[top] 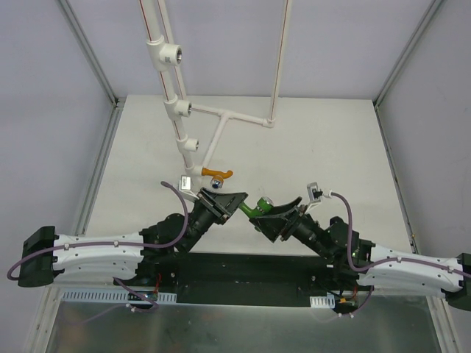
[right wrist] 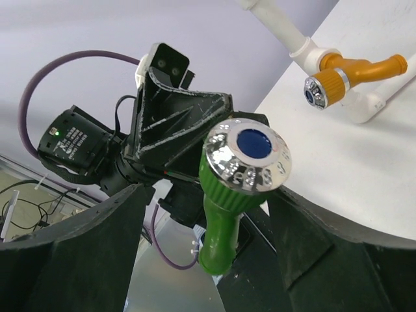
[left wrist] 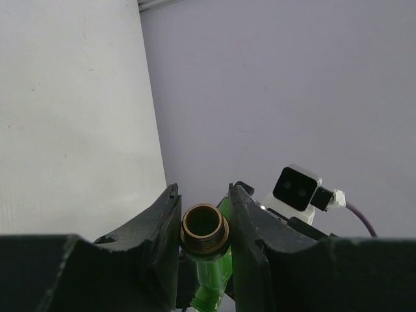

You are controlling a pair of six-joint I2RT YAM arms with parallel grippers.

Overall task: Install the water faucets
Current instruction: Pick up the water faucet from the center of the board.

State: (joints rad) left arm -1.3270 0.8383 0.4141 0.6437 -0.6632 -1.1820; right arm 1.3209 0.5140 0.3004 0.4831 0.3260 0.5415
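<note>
Enclosed by plain lilac-grey walls [top: 346,44]; aluminium posts [top: 88,51] at corners; white table [top: 331,147]; lit evenly, softly.

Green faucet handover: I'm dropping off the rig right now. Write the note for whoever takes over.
Left pincer: shut on the green faucet, gripping it at its brass threaded end.
Right pincer: open, fingers on either side of the faucet's silver-capped end, not clamped.
Orange faucet: looks already joined to the white pipe.
Done: the orange one, apparently.
Left: probably complete the pass to the right arm, then thread the green faucet into an open tee fitting.
</note>
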